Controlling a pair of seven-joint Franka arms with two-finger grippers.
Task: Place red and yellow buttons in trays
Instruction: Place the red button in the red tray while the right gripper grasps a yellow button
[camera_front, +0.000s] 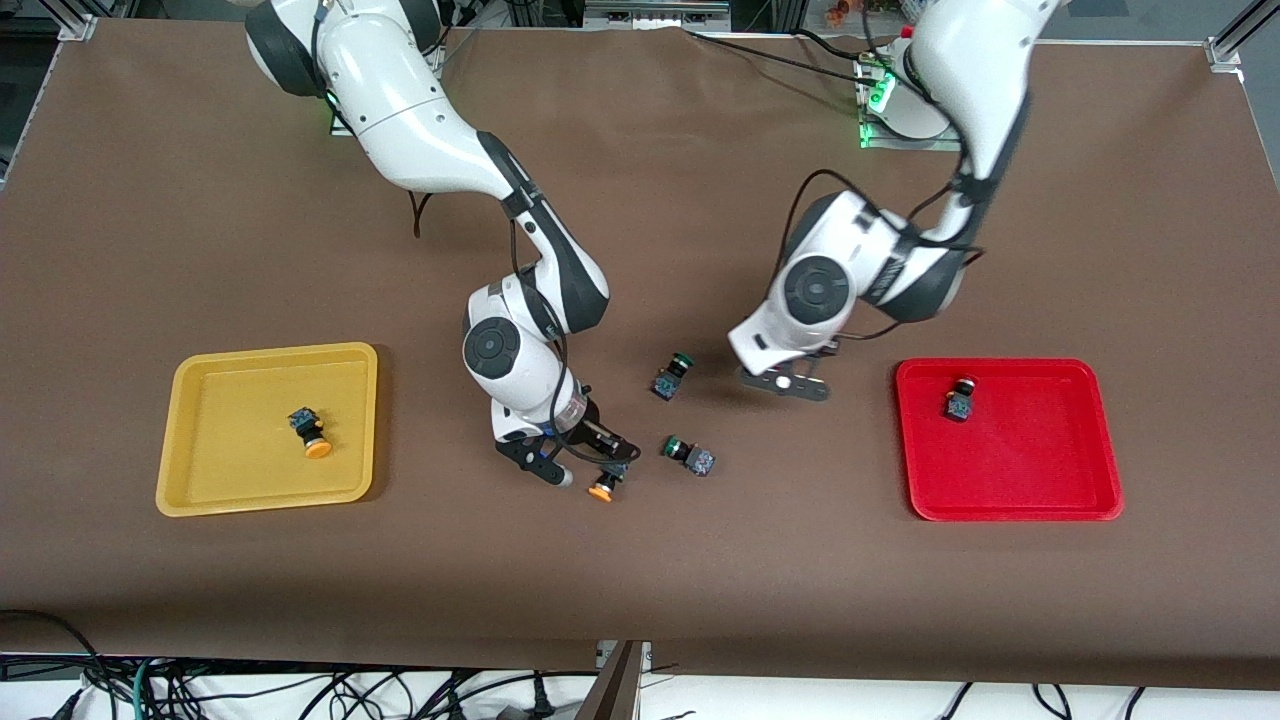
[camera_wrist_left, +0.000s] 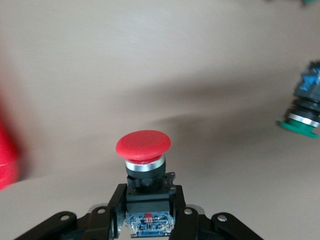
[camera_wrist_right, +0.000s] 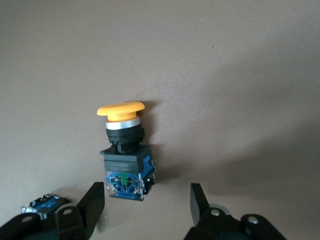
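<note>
Left pincer (camera_wrist_left: 150, 210) clamped, right pincer (camera_wrist_right: 147, 202) spread.

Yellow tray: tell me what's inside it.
One yellow-capped button lies on its side inside the yellow tray, near the middle. Nothing else shows on the tray floor, and no arm or gripper covers any of it.

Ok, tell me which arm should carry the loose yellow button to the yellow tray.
Right. The right gripper is open at the yellow button, toward the yellow tray's end; the left gripper is shut on a red button.
</note>
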